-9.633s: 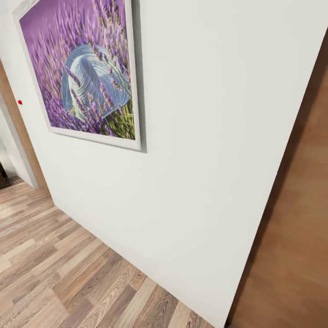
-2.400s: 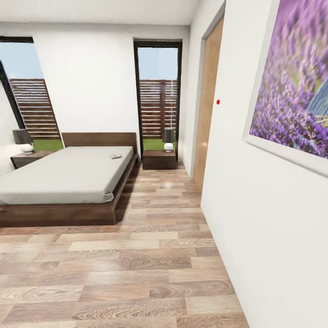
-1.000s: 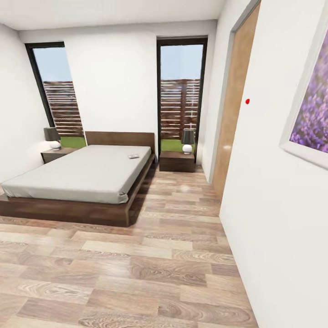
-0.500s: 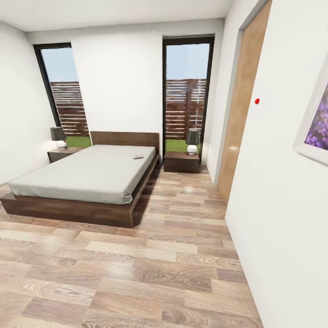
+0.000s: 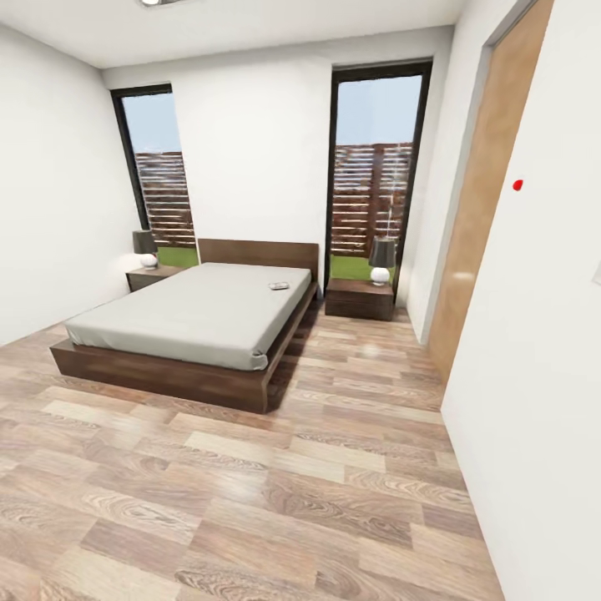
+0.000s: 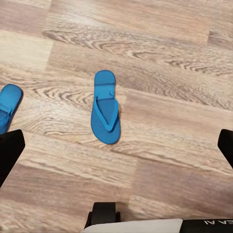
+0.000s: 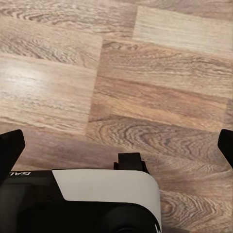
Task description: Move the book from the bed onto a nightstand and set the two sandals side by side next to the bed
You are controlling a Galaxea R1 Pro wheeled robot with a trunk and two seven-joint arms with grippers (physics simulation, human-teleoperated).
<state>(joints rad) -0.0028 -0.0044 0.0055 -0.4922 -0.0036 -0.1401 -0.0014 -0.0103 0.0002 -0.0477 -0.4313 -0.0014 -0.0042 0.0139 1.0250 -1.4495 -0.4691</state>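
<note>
Drive to the bed [image 5: 200, 321] where the book [image 5: 279, 286] lies near the headboard, both end effectors' fingers apart and empty.

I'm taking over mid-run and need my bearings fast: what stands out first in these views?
The bed dominates the head view, left of centre, with the book lying on it near the headboard. A nightstand with a lamp stands at its right side, another nightstand at its left. In the left wrist view, two blue sandals lie apart on the wood floor.
</note>
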